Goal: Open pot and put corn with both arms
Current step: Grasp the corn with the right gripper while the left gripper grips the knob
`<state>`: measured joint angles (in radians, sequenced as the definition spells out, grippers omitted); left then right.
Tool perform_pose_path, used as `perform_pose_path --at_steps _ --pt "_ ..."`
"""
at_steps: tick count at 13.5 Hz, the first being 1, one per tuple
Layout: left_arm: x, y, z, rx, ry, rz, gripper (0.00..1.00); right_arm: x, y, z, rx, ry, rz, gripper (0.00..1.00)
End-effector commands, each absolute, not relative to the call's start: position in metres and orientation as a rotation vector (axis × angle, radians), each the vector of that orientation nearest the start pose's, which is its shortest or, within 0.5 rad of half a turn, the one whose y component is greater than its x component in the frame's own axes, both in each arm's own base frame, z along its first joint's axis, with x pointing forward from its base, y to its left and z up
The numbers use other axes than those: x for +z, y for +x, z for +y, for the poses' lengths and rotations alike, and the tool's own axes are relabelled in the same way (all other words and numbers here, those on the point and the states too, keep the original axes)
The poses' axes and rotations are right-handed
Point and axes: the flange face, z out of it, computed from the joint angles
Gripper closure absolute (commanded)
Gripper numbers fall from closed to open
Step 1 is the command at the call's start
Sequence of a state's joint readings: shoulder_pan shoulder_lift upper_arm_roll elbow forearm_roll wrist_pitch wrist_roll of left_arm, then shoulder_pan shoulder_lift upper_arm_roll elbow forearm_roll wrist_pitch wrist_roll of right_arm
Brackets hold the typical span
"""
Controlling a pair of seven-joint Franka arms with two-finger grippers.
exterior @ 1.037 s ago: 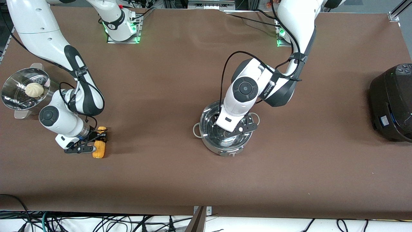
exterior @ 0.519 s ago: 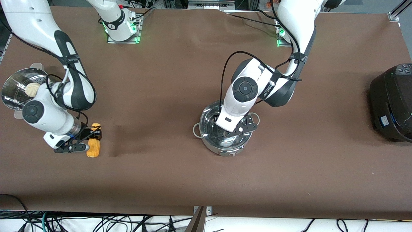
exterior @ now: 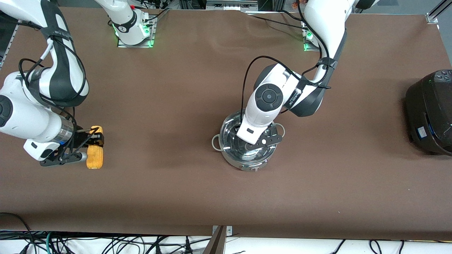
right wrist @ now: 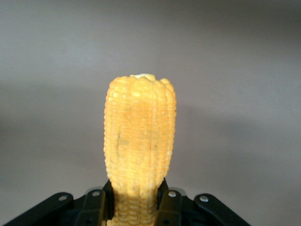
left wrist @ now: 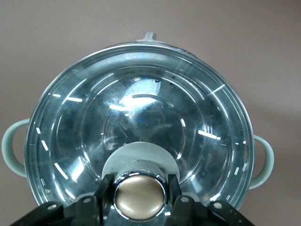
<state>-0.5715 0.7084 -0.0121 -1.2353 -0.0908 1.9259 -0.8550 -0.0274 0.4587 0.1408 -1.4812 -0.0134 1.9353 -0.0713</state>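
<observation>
The steel pot (exterior: 226, 155) stands mid-table with its glass lid (exterior: 233, 141) on it. My left gripper (exterior: 263, 137) is over the pot, shut on the lid's tan knob (left wrist: 140, 197). The left wrist view shows the lid (left wrist: 141, 108) seated on the pot, with a loop handle (left wrist: 11, 148) at each side. My right gripper (exterior: 94, 138) is shut on the yellow corn cob (exterior: 95, 157) and holds it in the air over the right arm's end of the table. In the right wrist view the corn (right wrist: 140, 136) sticks out from between the fingers (right wrist: 107, 197).
A big black cooker (exterior: 430, 113) stands at the left arm's end of the table. Bare brown table lies between the corn and the pot. My right arm's elbow covers the table corner at its own end.
My right gripper has lifted the corn off the table and carried it toward the right arm's end; the arm now hides the steamer basket. The left arm has not moved.
</observation>
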Motion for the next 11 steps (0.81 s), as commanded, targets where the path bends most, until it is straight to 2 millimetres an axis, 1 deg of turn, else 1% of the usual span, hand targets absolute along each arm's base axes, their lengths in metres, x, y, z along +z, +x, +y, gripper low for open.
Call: perform_pose_path --at_steps 1,2,5,6,7,8,9,10,11 --pt "0.357 0.622 -0.412 0.074 -3.149 -0.477 1.0 0.418 0.686 0.079 0.021 -3.056 -0.254 0.81" --pt "0.361 0.621 -0.412 0.075 -3.149 -0.479 1.0 0.418 0.687 0.08 0.019 -3.056 -0.254 0.81" --pt "0.38 0.609 -0.407 0.176 -3.101 -0.463 1.0 0.418 0.686 0.089 0.017 -3.055 -0.27 0.81" --pt "0.399 0.608 -0.402 0.167 -3.105 -0.468 1.0 0.417 0.686 0.089 0.015 -3.054 -0.27 0.82" --pt "0.414 0.605 -0.398 0.175 -3.104 -0.467 1.0 0.418 0.685 0.099 0.013 -3.044 -0.289 0.82" --pt "0.421 0.602 -0.394 0.195 -3.093 -0.466 1.0 0.42 0.683 0.109 0.013 -3.036 -0.304 0.82" --pt "0.436 0.603 -0.385 0.191 -3.098 -0.449 1.0 0.422 0.681 0.123 0.012 -3.029 -0.26 0.81" --pt "0.449 0.607 -0.371 0.179 -3.108 -0.428 1.0 0.428 0.678 0.145 0.008 -3.015 -0.18 0.82" --pt "0.454 0.615 -0.353 0.173 -3.111 -0.402 1.0 0.432 0.674 0.169 0.008 -2.999 -0.123 0.81"
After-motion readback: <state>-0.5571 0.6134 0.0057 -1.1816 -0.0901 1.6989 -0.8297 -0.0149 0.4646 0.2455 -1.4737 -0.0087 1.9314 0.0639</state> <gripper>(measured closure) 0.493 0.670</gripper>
